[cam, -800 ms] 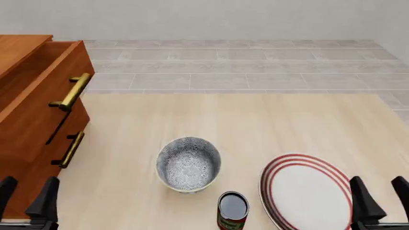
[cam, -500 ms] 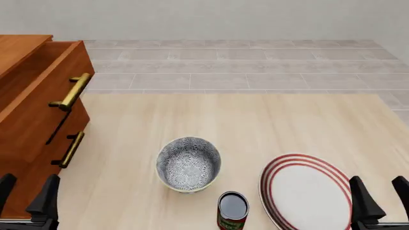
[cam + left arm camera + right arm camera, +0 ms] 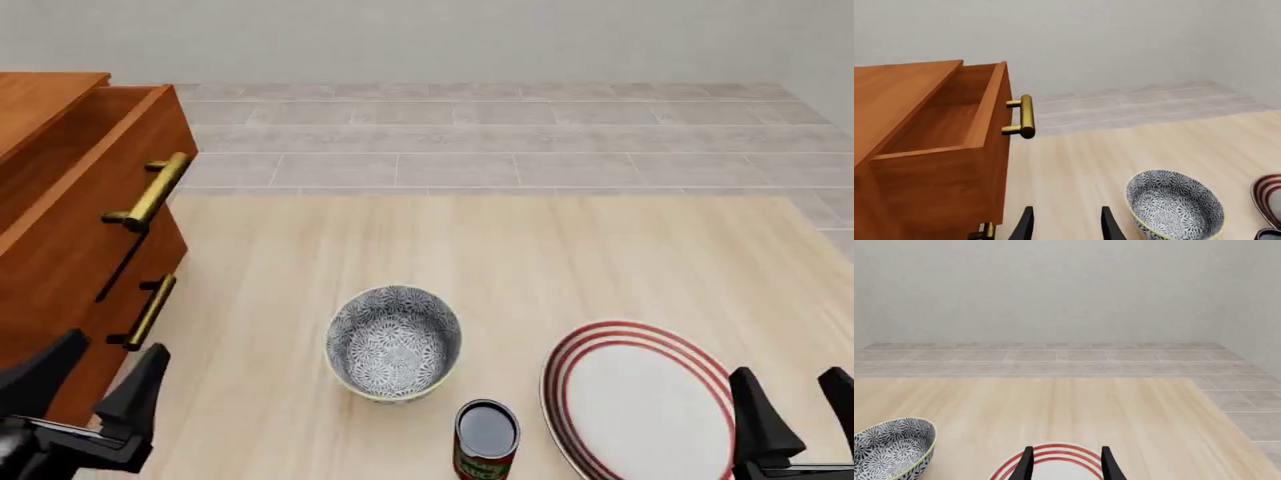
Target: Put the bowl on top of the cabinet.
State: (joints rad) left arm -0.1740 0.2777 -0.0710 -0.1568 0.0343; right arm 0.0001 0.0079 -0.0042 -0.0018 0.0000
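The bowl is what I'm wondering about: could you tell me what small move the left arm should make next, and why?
Probably ease the left gripper forward and rightward toward the bowl. It is open and empty, well short of the bowl, which sits upright on the table, not yet on the cabinet.

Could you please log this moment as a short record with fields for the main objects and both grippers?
bowl: upright on the table, empty, not held
cabinet: at the table's left, top drawer pulled open
plate: flat on the table, right of the bowl
can: upright, just in front of the bowl
left gripper: open, empty, near the cabinet's front
right gripper: open, empty, beside the plate
task state: bowl not yet grasped
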